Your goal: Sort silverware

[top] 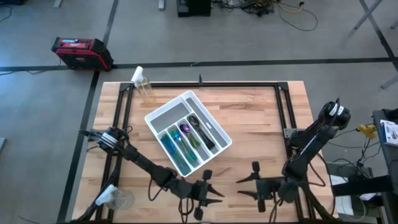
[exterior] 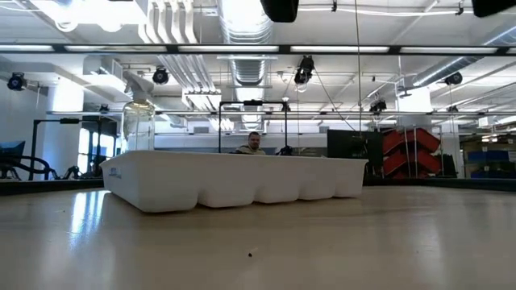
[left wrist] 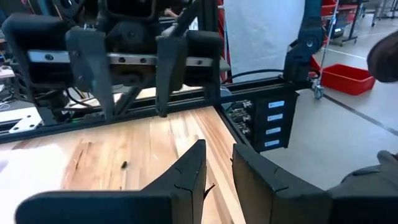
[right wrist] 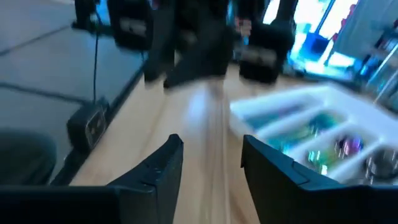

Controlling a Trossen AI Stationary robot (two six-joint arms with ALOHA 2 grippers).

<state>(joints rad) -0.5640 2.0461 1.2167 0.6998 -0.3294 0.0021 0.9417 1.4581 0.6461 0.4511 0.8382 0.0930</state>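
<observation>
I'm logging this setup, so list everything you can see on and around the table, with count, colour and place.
cutlery tray: one, white, compartmented, set at an angle mid-table.
silverware: several pieces, teal-blue, purple and dark, all lying in the tray's compartments; exact count unclear.
spray bottle: one, clear with white top, far left of the table.
plastic cup: one, clear, near left corner.
table: one, light wood with black frame.
toolbox: one, red and black, on the floor beyond the table.
left gripper: open, empty, near edge.
right gripper: open, empty, near edge, facing the left.
</observation>
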